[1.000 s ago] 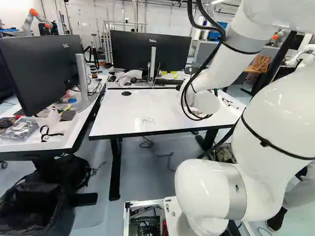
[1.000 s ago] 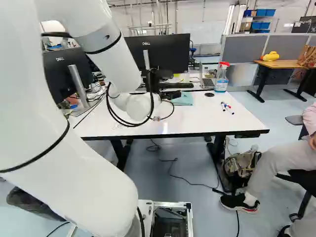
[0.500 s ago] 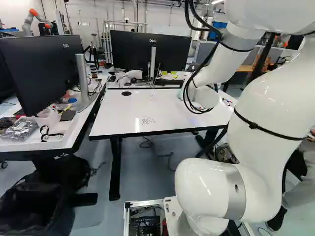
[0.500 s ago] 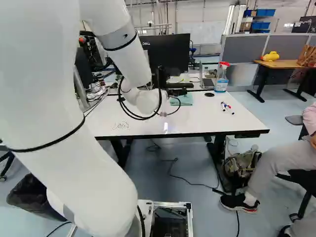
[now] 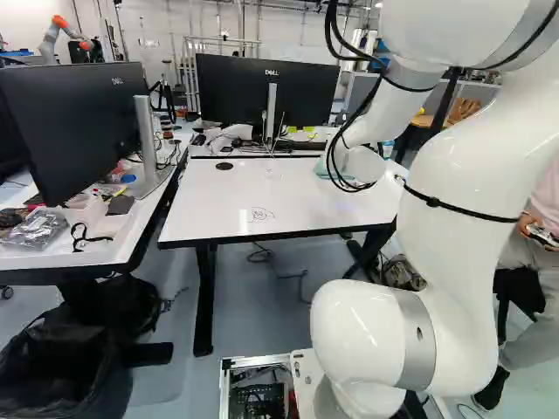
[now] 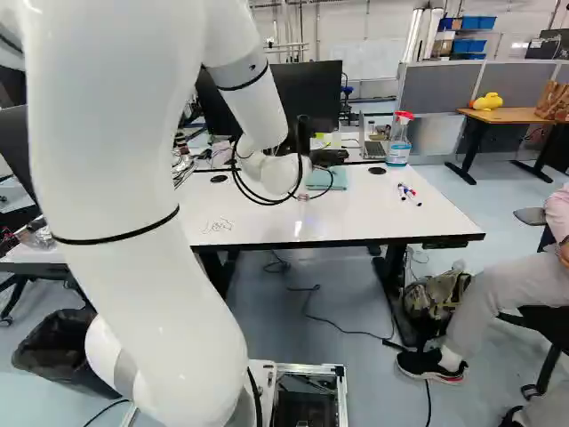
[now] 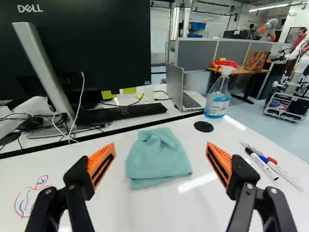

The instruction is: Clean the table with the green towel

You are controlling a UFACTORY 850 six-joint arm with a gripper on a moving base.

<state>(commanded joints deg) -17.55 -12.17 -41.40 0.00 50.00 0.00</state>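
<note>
And the green towel (image 7: 157,162) is lined up now, lying loosely folded at the far side of the white worktop (image 6: 356,213), ahead of the jaws and between their lines. The jaws are spread wide, nothing clamped, and a descent seems to be called for next. Here is where it could be spoiled: if they are closed too high, only a loose top fold will be pinched and the cloth may be dropped mid-wipe; if they are sent too low, the orange pads (image 7: 101,164) could be jammed against the hard surface. If the reach is overrun, the keyboard (image 7: 120,112) beyond could be struck. Over to the far right, the spray bottle (image 7: 218,99) could be toppled by a wide swing, and the markers (image 7: 270,166) rolled. The scribble (image 6: 217,226), near left, is yet to be wiped; with too light a press, ink could merely be smeared.
</note>
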